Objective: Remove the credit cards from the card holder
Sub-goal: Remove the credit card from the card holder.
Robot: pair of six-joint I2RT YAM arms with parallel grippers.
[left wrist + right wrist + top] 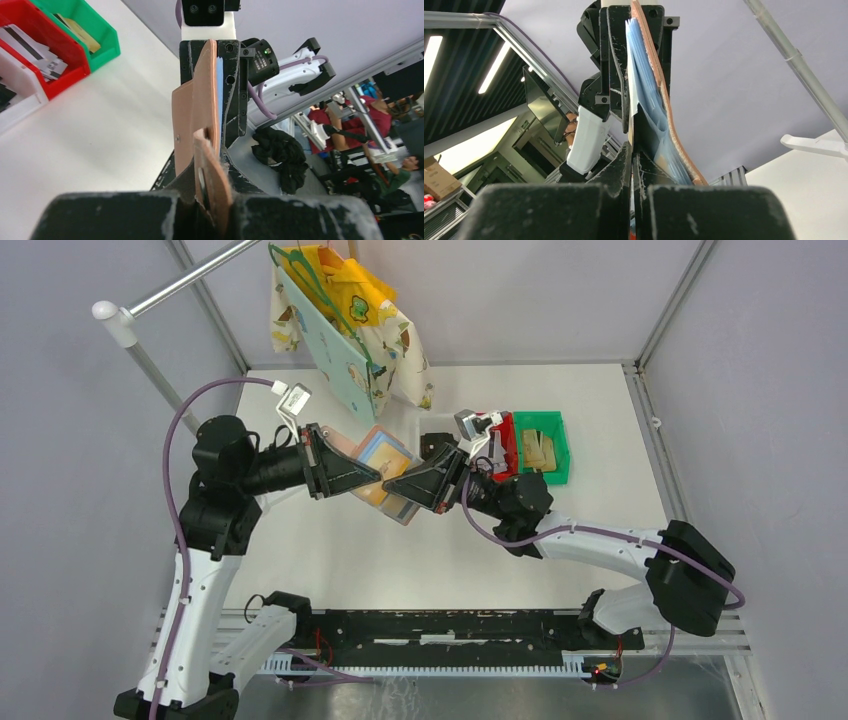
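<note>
Overhead, the holder (385,455) hangs open above the desk (330,550), held between the two arms near the middle of the desk. The left end effector (372,478) is clamped on the holder's left half. From the left wrist, its fingers (165,215) pinch the pink leather edge-on, with a strip of blue lining showing behind. The right end effector (392,487) meets the holder from the other side. From the right wrist, its fingers (614,170) are pressed together right at the blue pockets. A thin pale edge runs down into the tips, but I cannot tell whether it is a card or whether it is pinched. An orange-gold patch shows on the holder's near side. Grey cards (37,52) lie in the red bin (65,75), and gold ones lie in the green bin (102,47) just beside it, to the right of the holder.
</note>
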